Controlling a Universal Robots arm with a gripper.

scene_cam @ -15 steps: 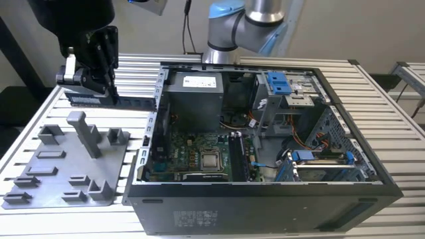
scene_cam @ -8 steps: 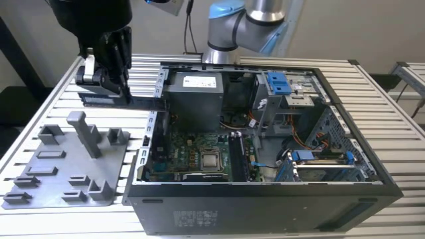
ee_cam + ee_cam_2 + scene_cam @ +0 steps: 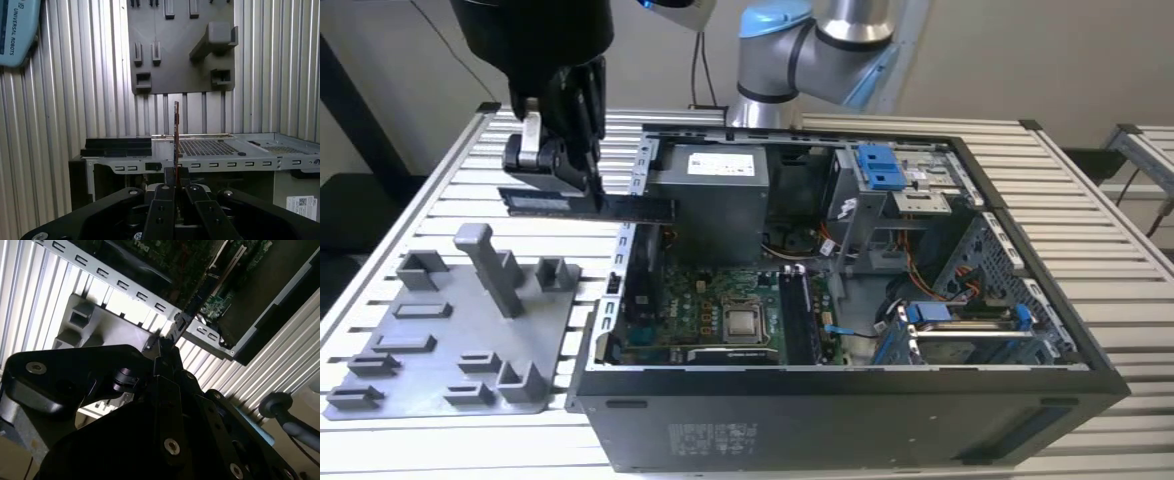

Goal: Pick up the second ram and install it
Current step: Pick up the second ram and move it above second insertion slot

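One gripper (image 3: 563, 185) was clamped on the second ram (image 3: 638, 208), holding it level over the computer case (image 3: 854, 405) wall on the exterior view's left, beyond the grey holder tray (image 3: 443, 350).

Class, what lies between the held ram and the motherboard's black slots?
In the exterior view, the case wall and processor socket separate the ram from the slots.

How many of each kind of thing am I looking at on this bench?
Robot arm: 1
Computer case: 1
Grey holder plate: 1
Ram: 2
Total: 5
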